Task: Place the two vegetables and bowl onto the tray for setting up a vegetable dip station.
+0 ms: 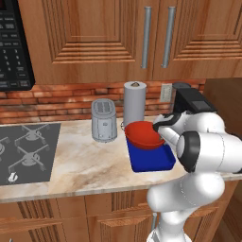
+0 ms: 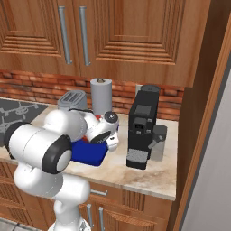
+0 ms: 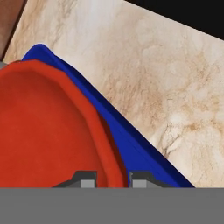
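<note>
A toaster (image 1: 104, 120), paper-towel roll (image 1: 134, 102) and what looks like a coffee machine (image 2: 142, 127) line the counter (image 1: 80, 165).

Even, soft rendered light, faint shadows, slightly blurry low-resolution views.

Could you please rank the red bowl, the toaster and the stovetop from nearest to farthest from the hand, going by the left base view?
1. Red bowl: its rim is pinched in the hand, over the blue tray.
2. Toaster: left of the bowl, near the brick wall.
3. Stovetop: far left on the counter.

A kitchen: stovetop (image 1: 28, 151), toaster (image 1: 104, 120), coffee machine (image 2: 140, 128), wooden cabinets (image 1: 94, 33)
</note>
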Motion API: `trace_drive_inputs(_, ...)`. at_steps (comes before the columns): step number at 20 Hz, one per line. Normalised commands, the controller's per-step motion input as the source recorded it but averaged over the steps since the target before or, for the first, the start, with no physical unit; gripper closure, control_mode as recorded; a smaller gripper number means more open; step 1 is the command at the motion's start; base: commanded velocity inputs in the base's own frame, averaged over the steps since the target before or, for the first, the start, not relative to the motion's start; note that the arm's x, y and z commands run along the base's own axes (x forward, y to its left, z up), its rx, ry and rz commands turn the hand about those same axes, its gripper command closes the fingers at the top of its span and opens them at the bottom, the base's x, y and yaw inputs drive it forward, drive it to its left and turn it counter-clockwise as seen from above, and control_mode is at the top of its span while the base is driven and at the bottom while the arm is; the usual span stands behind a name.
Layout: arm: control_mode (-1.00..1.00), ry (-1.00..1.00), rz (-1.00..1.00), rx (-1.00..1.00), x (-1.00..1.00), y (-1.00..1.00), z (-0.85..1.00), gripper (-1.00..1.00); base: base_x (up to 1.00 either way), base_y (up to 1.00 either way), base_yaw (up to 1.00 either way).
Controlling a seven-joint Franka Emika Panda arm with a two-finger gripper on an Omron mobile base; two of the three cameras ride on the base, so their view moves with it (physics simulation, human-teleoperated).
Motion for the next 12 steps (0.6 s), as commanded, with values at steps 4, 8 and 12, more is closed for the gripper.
trace_drive_inputs(4,-1.0,0.02,-0.04,0.0,0.01,-0.04,-0.05,1.0,0.0,0.0,0.0)
trace_drive_inputs(8,-1.0,0.02,-0.02,0.0,0.0,-0.01,-0.07,1.0,0.0,0.0,0.0)
trace_drive_inputs(12,-1.0,0.02,-0.01,0.0,0.0,0.0,-0.02,1.0,0.0,0.0,0.0)
